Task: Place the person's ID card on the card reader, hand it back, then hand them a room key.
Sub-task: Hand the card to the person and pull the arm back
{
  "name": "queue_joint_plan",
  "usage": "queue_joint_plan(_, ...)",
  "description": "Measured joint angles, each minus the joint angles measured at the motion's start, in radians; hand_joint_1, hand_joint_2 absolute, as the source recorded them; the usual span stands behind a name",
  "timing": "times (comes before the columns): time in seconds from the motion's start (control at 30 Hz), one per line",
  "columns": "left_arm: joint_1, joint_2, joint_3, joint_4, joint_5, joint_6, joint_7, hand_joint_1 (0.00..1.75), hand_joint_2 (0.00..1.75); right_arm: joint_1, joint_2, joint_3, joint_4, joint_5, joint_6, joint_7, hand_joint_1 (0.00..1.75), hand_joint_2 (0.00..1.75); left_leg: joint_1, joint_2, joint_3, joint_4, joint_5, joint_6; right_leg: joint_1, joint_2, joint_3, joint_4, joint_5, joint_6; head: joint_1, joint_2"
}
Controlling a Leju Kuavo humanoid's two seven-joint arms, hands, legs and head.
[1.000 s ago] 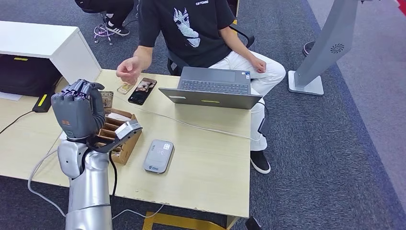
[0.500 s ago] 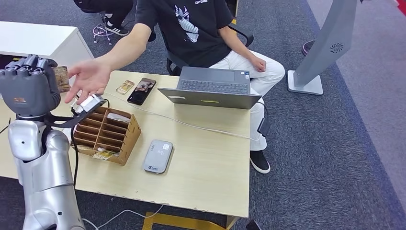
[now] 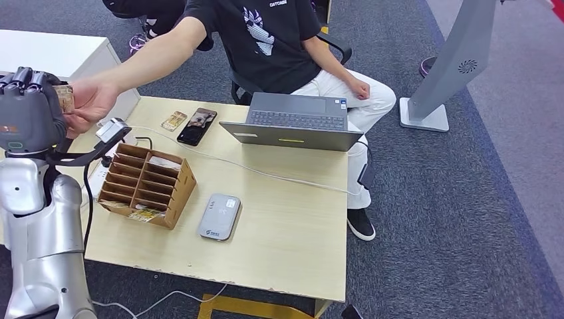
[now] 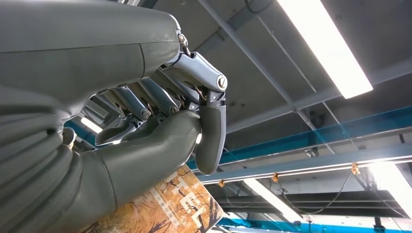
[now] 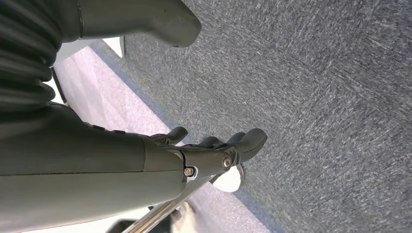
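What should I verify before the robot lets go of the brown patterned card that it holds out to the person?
1. The left hand grips the brown patterned card: ok; the left wrist view shows thumb and fingers closed on it.
2. The person's hand has reached the card: ok, it touches the card's edge.
3. The person's grip is firm enough to take the card: cannot tell.
4. The card is held clear of the brown cardboard divider box: ok, it is raised above the wooden table.
5. The right hand holds nothing: ok, it hangs over the carpet.
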Motion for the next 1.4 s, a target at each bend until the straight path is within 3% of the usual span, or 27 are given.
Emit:
queue_joint_plan(0.27,-0.004,0.039,-0.068,0.006,0.005,0.000,0.055,1.75,1.75,0.000,0.001,0.000,0.000,-0.013,-0.006,-0.005,0.00,1.75,0.000,0.000,0.000,0.000,0.000,0.000,0.000,0.000,0.000,0.000,0.000,0.000,0.000,0.000)
queue_joint_plan(0.3,-0.004,0.041,-0.070,0.006,0.006,0.000,0.050,1.43,1.75,0.000,0.001,0.000,0.000,-0.012,-0.007,-0.005,0.00,1.75,0.000,0.000,0.000,0.000,0.000,0.000,0.000,0.000,0.000,0.000,0.000,0.000,0.000,0.000)
queue_joint_plan(0.4,-0.004,0.040,-0.069,0.005,0.015,0.000,0.004,0.12,1.75,0.001,0.001,0.000,0.000,-0.013,-0.009,-0.006,0.00,1.75,0.000,0.000,-0.001,0.000,0.000,0.000,0.000,0.000,0.000,0.000,0.000,0.000,0.000,0.000)
queue_joint_plan(0.43,-0.004,0.038,-0.067,0.003,0.023,0.000,-0.023,0.00,1.75,0.001,0.001,0.000,0.000,-0.013,-0.010,-0.006,0.00,1.75,0.000,0.000,-0.001,0.000,0.000,0.000,0.000,0.000,0.000,0.000,0.000,0.000,0.000,0.000)
queue_joint_plan(0.53,-0.008,0.011,-0.029,-0.008,0.059,0.001,-0.151,0.00,1.75,0.002,0.001,0.001,0.000,-0.013,-0.014,-0.006,0.00,1.75,0.000,0.000,-0.001,0.000,0.000,0.000,0.000,0.000,0.000,0.000,0.000,0.000,0.000,0.000)
queue_joint_plan(0.63,-0.027,-0.047,0.068,-0.010,0.099,0.000,-0.316,0.00,1.75,0.004,0.001,0.003,0.000,-0.016,-0.019,-0.003,0.00,1.75,0.000,0.000,-0.001,0.000,0.000,0.000,0.000,0.000,0.000,0.000,0.000,0.000,0.000,0.000)
queue_joint_plan(0.73,-0.046,-0.099,0.156,-0.008,0.113,0.000,-0.374,0.00,1.75,0.006,0.001,0.006,0.000,-0.016,-0.020,-0.002,0.00,1.75,0.000,0.000,-0.001,0.000,0.000,0.000,0.000,0.000,0.000,0.000,0.000,0.000,0.000,0.000)
queue_joint_plan(0.93,-0.062,-0.147,0.225,-0.008,0.118,0.000,-0.382,0.00,1.75,0.007,0.001,0.008,0.000,-0.017,-0.021,-0.002,0.00,1.75,0.000,0.000,-0.001,0.000,0.000,0.000,0.000,0.000,0.000,0.000,0.000,0.000,0.000,0.000)
queue_joint_plan(1.27,-0.061,-0.207,0.238,0.000,0.229,0.000,-0.379,0.00,1.75,0.012,0.002,0.008,0.000,-0.033,-0.025,0.005,0.00,1.75,0.000,0.000,-0.001,0.000,0.000,0.000,0.000,0.000,0.000,0.000,0.000,0.000,0.000,0.000)
queue_joint_plan(1.4,-0.049,-0.213,0.195,0.056,0.324,-0.009,-0.270,0.00,1.75,0.018,0.002,0.007,0.000,-0.049,-0.032,0.011,0.00,1.75,0.000,0.000,-0.001,0.000,0.000,0.000,0.000,-0.001,-0.001,0.000,0.000,0.000,0.000,0.000)
